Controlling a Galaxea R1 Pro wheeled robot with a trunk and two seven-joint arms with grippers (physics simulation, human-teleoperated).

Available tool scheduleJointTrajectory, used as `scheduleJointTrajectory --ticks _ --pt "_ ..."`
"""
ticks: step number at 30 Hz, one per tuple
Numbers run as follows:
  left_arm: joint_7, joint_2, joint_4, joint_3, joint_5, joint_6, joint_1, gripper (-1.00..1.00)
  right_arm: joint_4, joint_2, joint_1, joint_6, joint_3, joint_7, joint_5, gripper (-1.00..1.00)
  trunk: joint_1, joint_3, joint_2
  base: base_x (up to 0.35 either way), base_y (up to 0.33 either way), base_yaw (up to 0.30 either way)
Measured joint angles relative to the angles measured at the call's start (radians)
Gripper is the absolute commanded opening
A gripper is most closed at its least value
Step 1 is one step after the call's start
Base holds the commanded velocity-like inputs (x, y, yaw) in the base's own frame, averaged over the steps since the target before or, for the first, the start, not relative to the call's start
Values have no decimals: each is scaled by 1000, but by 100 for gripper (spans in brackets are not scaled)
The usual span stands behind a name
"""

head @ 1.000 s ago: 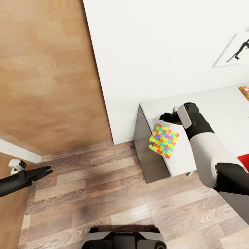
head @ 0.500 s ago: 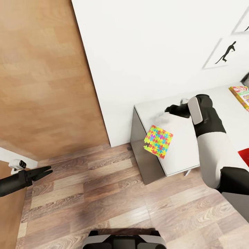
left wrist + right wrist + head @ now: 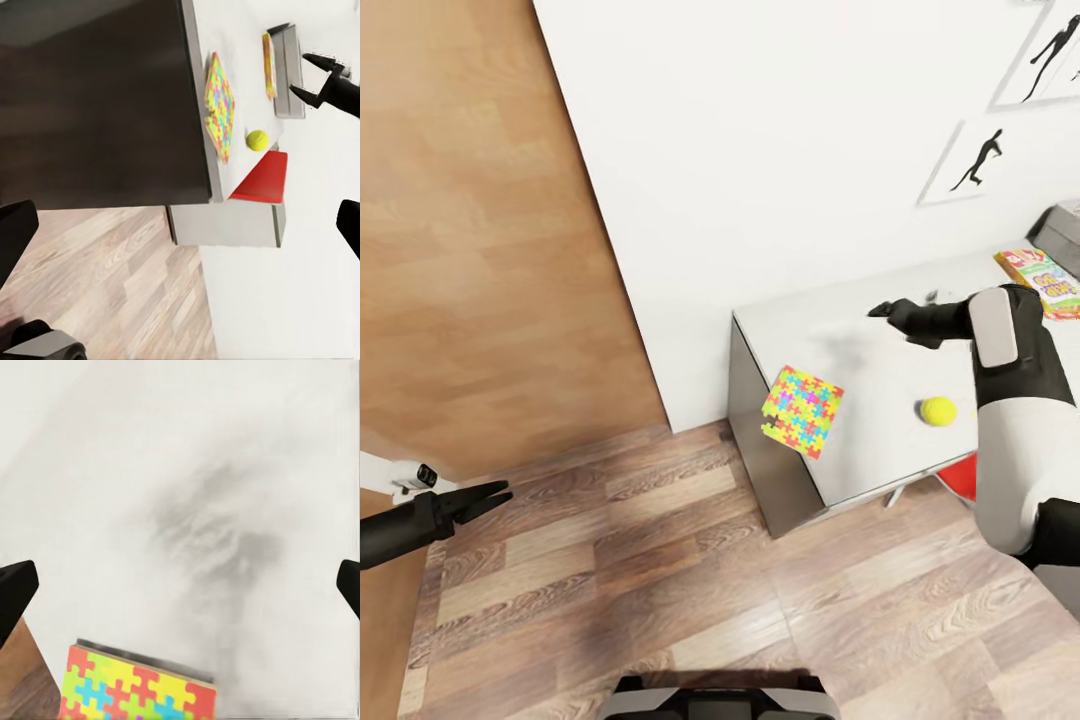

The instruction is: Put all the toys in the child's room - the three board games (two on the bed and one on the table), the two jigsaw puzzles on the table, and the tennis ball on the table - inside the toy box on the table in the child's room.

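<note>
One jigsaw puzzle (image 3: pixel 802 410) lies well apart from right gripper (image 3: pixel 879 309) fingertips.

Head looks down, wrists nearer; all share the jigsaw puzzle (image 3: pixel 801 411).

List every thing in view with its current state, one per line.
jigsaw puzzle: flat on the table, one corner overhanging the end edge
tennis ball: resting on the table, untouched
board game: lying flat on the table
table: upright, top bare near the wall
right gripper: open, empty, over the table
left gripper: open, empty, over the floor
</note>
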Motion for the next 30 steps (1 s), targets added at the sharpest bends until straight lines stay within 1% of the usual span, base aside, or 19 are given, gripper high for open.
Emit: scheduleJointTrajectory --ticks 1,4,5,6,7,8,11,15,16,20,21,22,27,28,30 --pt "1 0 0 -2 -1 0 0 100 -1 -28 15 0 -1 4 -67 100 0 2 0 0 0 -110" --pt "1 -1 0 -4 -1 -1 0 100 -8 -72 43 0 1 8 -188 100 0 6 0 0 0 -111" --pt "1 -1 0 -4 -1 -1 0 100 -22 -97 62 0 2 9 -263 100 0 8 0 0 0 -112" --pt "1 -1 0 -4 -2 -1 0 100 -32 -110 74 0 2 10 -304 100 0 9 0 0 0 -116" --pt "2 -1 0 -4 -2 -1 0 100 -53 -133 97 0 2 11 -373 100 0 11 0 0 0 -118" --pt "2 -1 0 -5 -2 -1 0 100 -65 -146 111 0 3 11 -408 100 0 12 0 0 0 -119" --pt "2 -1 0 -5 -3 -1 0 100 -97 -185 154 0 2 11 -494 100 0 17 0 0 0 -121" --pt "2 -1 0 -5 -3 -1 0 100 -144 -241 213 0 0 12 -589 100 0 23 0 0 0 -123" --pt "2 -1 0 -6 -3 -1 0 100 -169 -270 241 0 -2 12 -631 100 0 25 0 0 0 -124" --pt "3 -1 0 -6 -3 -1 0 100 -218 -337 297 0 -4 12 -729 100 0 31 0 0 0 -125" --pt "3 -2 0 -6 -3 -1 0 100 -239 -370 324 0 -4 12 -776 100 0 32 0 0 0 -125" --pt "3 -2 0 -6 -3 -1 0 100 -249 -388 338 0 -5 12 -802 100 0 34 0 0 0 -125" --pt "3 -2 0 -6 -3 -1 0 100 -292 -463 414 0 -6 12 -913 100 0 42 0 0 0 -125" --pt "3 -2 0 -6 -3 -1 0 100 -305 -486 450 0 -7 12 -947 100 0 43 0 0 0 -125" --pt "4 -2 0 -7 -3 -2 0 100 -314 -505 491 0 -8 12 -981 100 0 46 0 0 0 -125"
